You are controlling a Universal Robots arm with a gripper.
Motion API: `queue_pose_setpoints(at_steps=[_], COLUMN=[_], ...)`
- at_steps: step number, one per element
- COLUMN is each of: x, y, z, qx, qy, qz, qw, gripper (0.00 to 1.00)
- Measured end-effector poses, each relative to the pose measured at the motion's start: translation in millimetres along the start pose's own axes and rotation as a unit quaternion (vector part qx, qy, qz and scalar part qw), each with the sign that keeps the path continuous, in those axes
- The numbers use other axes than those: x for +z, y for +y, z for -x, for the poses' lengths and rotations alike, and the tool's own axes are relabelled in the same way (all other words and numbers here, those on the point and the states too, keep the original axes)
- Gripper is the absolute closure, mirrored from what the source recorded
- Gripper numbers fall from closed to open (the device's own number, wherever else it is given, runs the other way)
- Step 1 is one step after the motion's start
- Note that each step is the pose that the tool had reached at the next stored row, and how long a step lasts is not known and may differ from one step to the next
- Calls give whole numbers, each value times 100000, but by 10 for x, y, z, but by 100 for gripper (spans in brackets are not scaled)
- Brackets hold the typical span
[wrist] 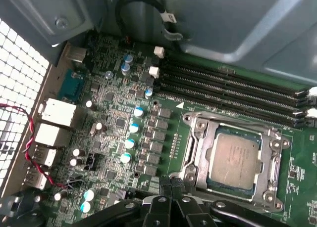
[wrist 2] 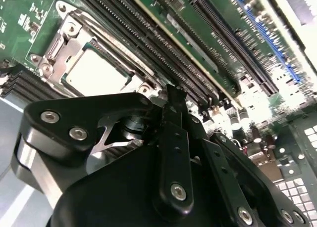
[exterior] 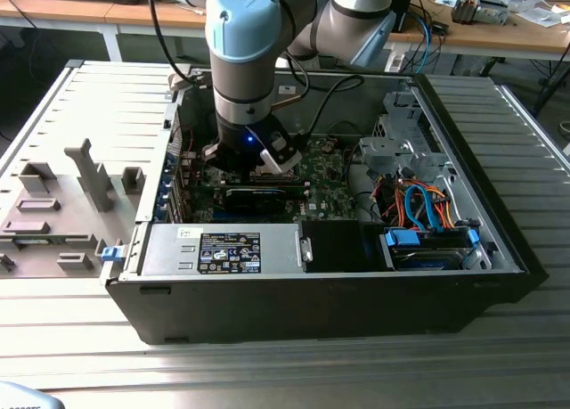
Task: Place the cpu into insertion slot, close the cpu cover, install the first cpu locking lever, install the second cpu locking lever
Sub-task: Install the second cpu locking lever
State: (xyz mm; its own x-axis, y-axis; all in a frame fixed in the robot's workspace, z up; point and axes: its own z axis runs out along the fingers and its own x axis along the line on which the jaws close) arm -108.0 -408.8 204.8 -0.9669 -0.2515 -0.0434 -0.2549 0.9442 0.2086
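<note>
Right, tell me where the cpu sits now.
In both wrist views the cpu lies flat in the insertion slot on the green motherboard, framed by the cpu cover, beside the long black memory slots.

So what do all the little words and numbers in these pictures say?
None can be read.
On the black sticker on the silver box: print too small to read.
On the cpu: faint marks, too blurred to read.
On the green motherboard: tiny white markings, unreadable.
</note>
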Motion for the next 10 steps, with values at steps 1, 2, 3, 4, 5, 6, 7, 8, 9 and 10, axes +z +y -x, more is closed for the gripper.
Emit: queue_pose_setpoints(at_steps=[1, 2, 3, 4, 5, 6, 7, 8, 9, 10], x=[2, 6, 8, 9, 11, 13, 13, 14, 14, 15], y=[-1, -2, -4, -6, -12, -16, -22, -29, -33, -39], z=[0, 0, 0, -1, -3, -4, -5, -7, -9, -10], qx=[-2, -11, -18, -23, -26, -32, -35, -37, -35, -40], qy=[-40, -105, -153, -184, -235, -273, -303, -346, -375, -422], qz=[155, 418, 597, 720, 912, 1046, 1174, 1336, 1459, 1626], qw=[100000, 99999, 99998, 99997, 99996, 99994, 99993, 99990, 99989, 99986], gripper=[89, 89, 89, 89, 89, 89, 89, 89, 89, 89])
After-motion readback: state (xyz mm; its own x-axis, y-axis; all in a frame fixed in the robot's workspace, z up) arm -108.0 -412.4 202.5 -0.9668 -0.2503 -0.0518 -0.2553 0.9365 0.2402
